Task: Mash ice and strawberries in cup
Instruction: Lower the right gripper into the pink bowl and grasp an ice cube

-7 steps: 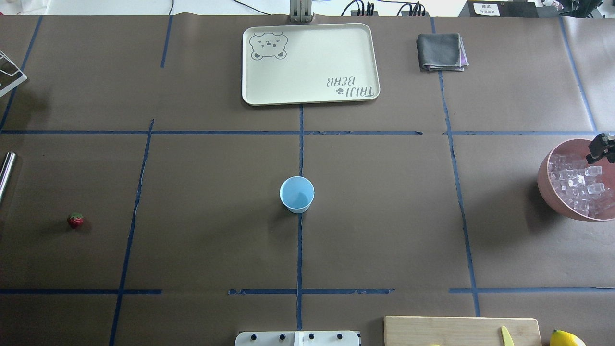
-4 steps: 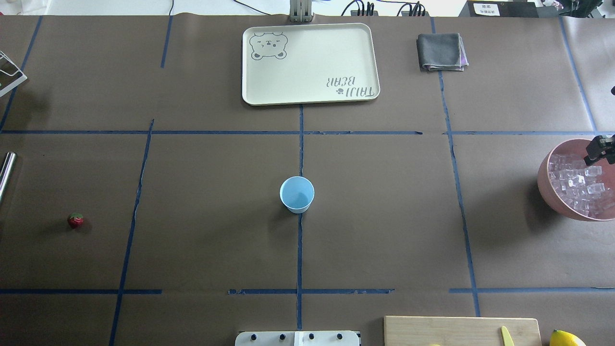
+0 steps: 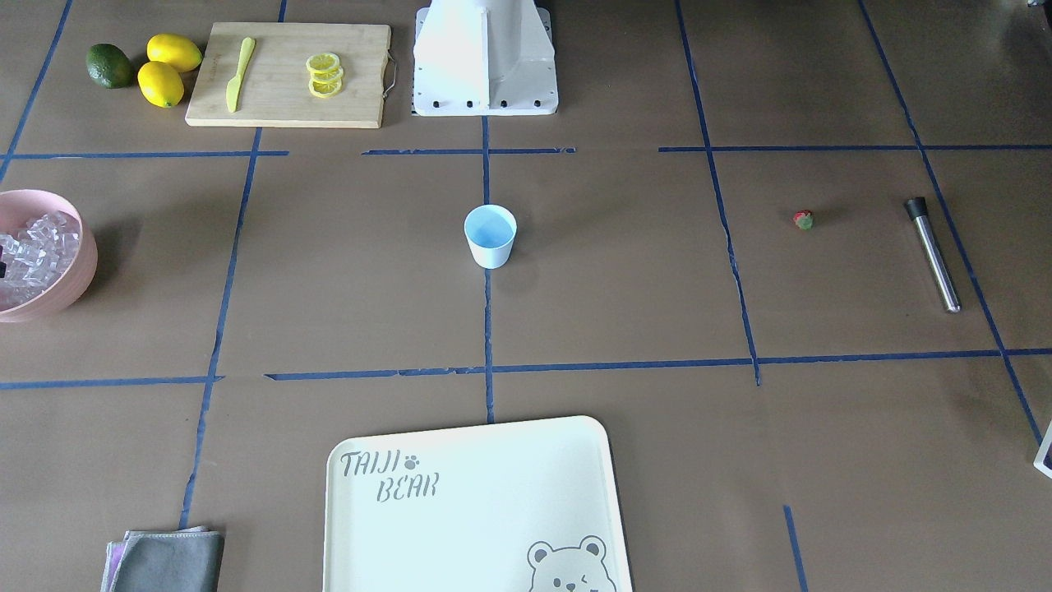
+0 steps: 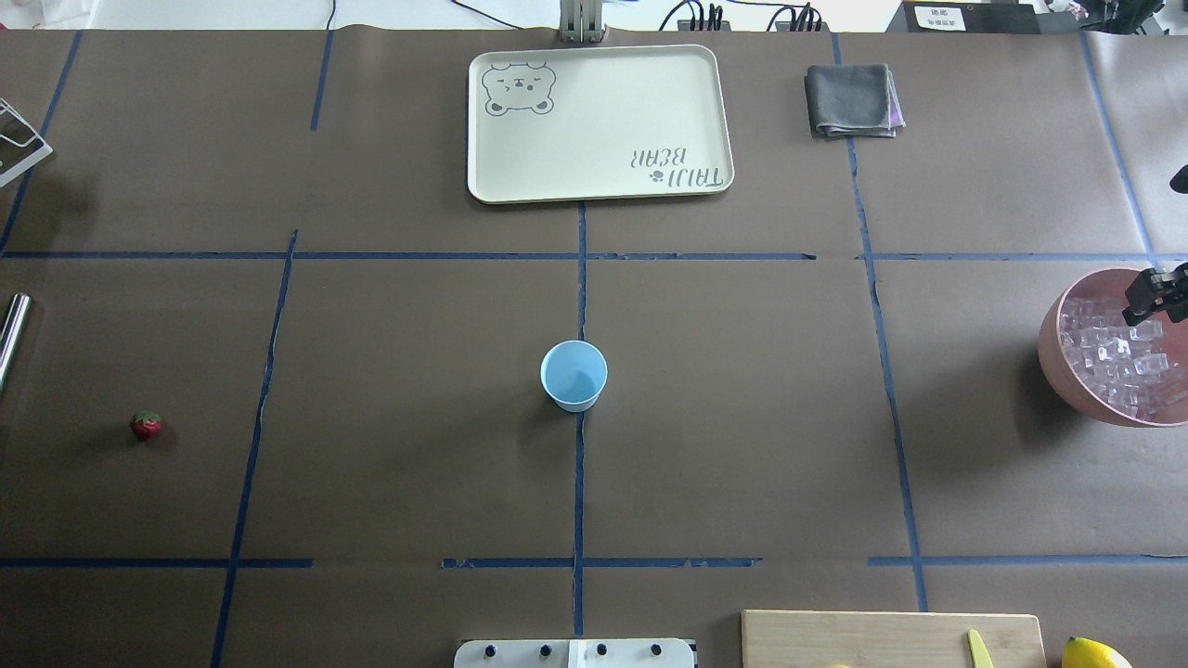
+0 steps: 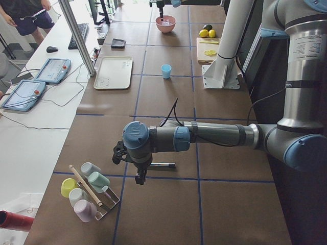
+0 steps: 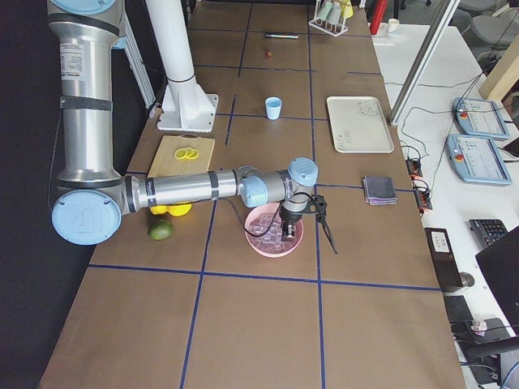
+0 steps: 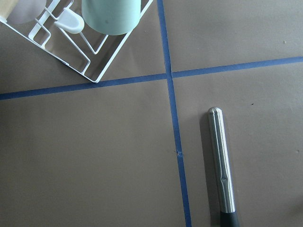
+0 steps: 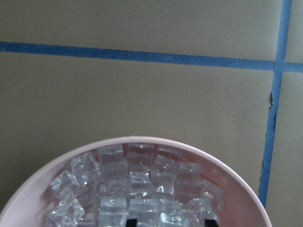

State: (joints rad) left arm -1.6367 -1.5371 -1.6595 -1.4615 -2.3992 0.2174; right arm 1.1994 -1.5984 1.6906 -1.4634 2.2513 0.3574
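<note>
My right gripper (image 4: 1147, 297) over the one pink bowl (image 4: 1050, 345) at the worktop's right edge, fingers apart above heaped ice (image 4: 1109, 360) — cubes beyond counting, one cup (image 4: 574, 375) mid-worktop, one strawberry (image 4: 146, 426) near the left edge, my left gripper (image 5: 139, 178) near one steel muddler (image 3: 933, 251) — apart or together, I cannot tell.

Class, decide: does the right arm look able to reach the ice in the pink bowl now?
Probably yes: the right gripper hangs directly over the ice in the open pink bowl; nothing intervenes.
</note>
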